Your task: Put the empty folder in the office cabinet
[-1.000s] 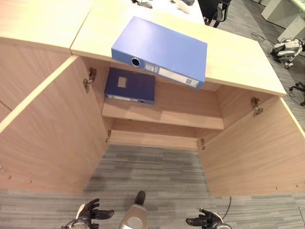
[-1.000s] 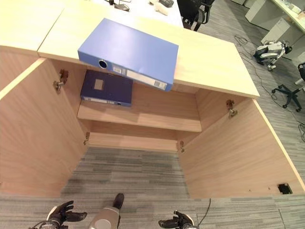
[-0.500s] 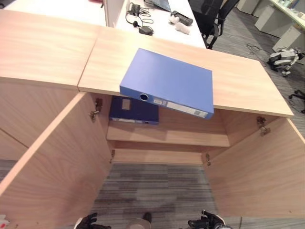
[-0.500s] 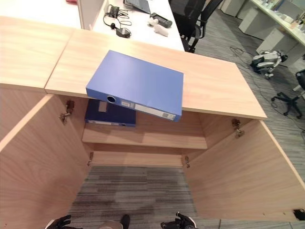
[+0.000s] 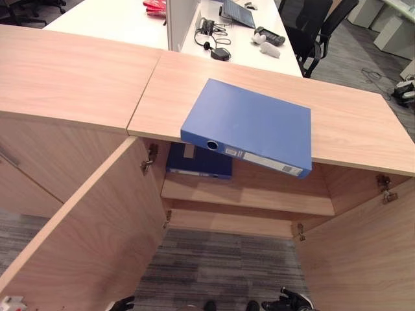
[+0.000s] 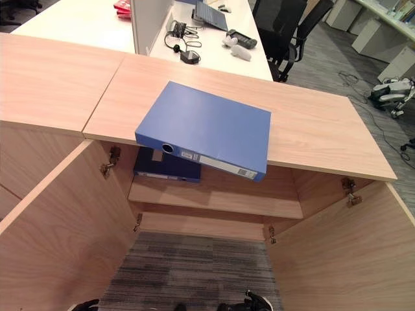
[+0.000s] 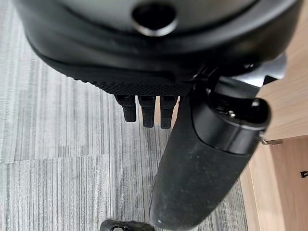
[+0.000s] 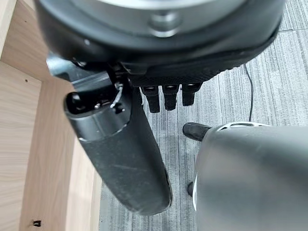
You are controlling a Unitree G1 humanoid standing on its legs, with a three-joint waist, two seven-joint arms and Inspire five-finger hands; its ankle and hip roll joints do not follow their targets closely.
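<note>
Grey striped carpet (image 5: 214, 259) covers the office floor. Beyond the wooden counter stands a white desk (image 6: 84, 23) with a grey divider panel (image 6: 149, 19) rising from it; a headset (image 6: 181, 45), a laptop (image 6: 211, 13) and a red object (image 6: 123, 6) lie on its top. A black office chair (image 6: 288, 29) stands beside the desk, and more pale desks (image 6: 402, 61) line the far right.

No legible print, even on the folder (image 5: 249, 124) spine label
</note>
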